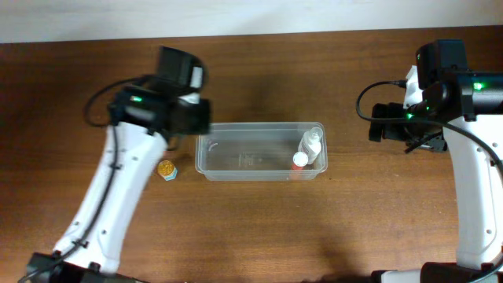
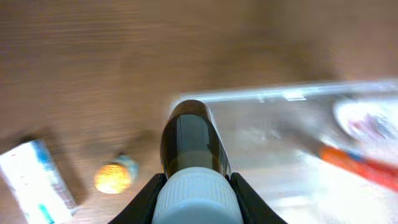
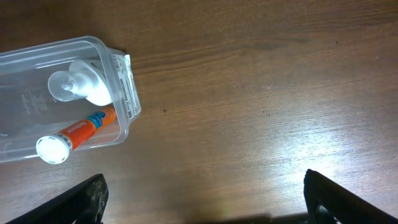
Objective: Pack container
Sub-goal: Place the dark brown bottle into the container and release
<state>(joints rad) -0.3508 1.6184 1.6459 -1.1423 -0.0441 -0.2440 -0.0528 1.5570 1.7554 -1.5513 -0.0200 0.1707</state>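
The clear plastic container (image 1: pixel 236 157) lies mid-table; it also shows in the left wrist view (image 2: pixel 273 96) and the right wrist view (image 3: pixel 121 87). Inside at its right end lie a small white bottle with a clear cap (image 1: pixel 312 145) and an orange tube with a white cap (image 3: pixel 78 134). My left gripper (image 2: pixel 196 186) is shut on a dark amber bottle with a white ribbed cap (image 2: pixel 189 140), held above the container's left end. My right gripper (image 3: pixel 202 199) is open and empty over bare wood to the right of the container.
A small jar of yellow-orange contents (image 1: pixel 167 169) sits on the table left of the container, seen too in the left wrist view (image 2: pixel 113 177). A white and blue box (image 2: pixel 38 180) lies further left. The table's far edge meets a white wall.
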